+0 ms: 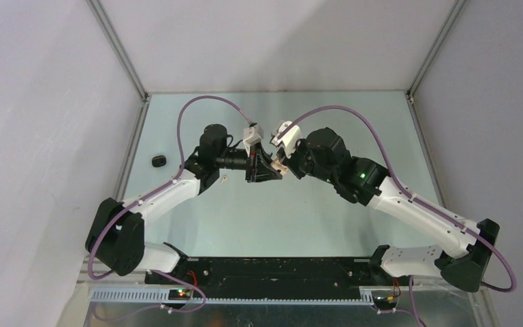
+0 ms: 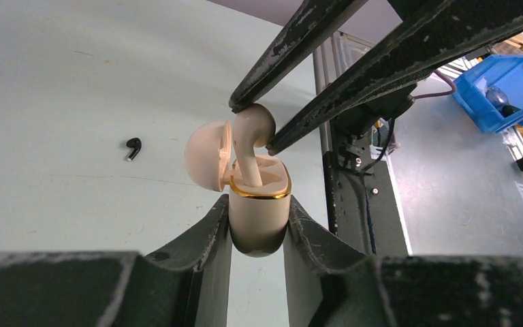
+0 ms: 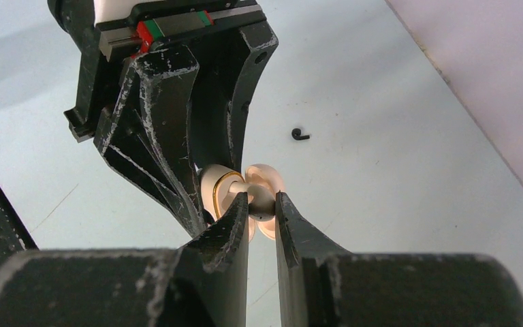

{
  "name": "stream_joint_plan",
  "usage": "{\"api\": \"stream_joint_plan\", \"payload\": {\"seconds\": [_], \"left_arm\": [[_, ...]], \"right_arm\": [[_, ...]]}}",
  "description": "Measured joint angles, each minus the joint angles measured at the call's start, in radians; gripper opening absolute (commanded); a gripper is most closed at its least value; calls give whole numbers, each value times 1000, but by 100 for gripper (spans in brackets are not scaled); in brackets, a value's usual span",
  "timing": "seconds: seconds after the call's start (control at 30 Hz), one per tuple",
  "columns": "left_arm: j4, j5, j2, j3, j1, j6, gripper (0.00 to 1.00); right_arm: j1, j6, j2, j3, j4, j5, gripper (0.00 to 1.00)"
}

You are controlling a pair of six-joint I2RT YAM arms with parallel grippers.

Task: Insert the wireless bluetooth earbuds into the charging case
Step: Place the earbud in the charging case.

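Note:
A cream charging case (image 2: 259, 221) with a gold rim hangs above the table, and my left gripper (image 2: 259, 204) is shut on its body. Its lid (image 2: 208, 155) stands open to the left. A cream earbud (image 2: 252, 133) stands with its stem down in the case's opening. My right gripper (image 3: 261, 197) is shut on the earbud's head (image 3: 262, 196), right beside the case (image 3: 214, 191). A black earbud (image 2: 133, 147) lies loose on the table, also in the right wrist view (image 3: 300, 134). From above, both grippers (image 1: 262, 167) (image 1: 282, 163) meet tip to tip at mid-table.
A small black object (image 1: 158, 161) lies near the left wall. A tiny pale speck (image 1: 223, 179) sits on the table by the left arm. The enclosure walls (image 1: 54, 102) close in the table. A blue bin (image 2: 500, 88) stands beyond the near rail.

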Motion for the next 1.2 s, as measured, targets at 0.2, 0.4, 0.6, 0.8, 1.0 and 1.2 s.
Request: {"api": "stream_joint_plan", "payload": {"seconds": [0.2, 0.4, 0.6, 0.8, 1.0, 1.2], "left_arm": [[29, 6, 0, -18, 8, -29, 0], [54, 21, 0, -27, 16, -51, 0], [71, 25, 0, -42, 20, -52, 0], [71, 34, 0, -47, 21, -51, 0], [87, 48, -2, -61, 21, -42, 0], [69, 52, -20, -72, 22, 23, 0]], "right_arm": [[0, 33, 8, 0, 5, 2, 10], [-2, 61, 11, 0, 5, -3, 10], [-25, 100, 19, 0, 6, -44, 9], [-35, 109, 22, 0, 4, -74, 10], [-37, 109, 22, 0, 0, -88, 9], [-25, 86, 22, 0, -3, -94, 9]]}}
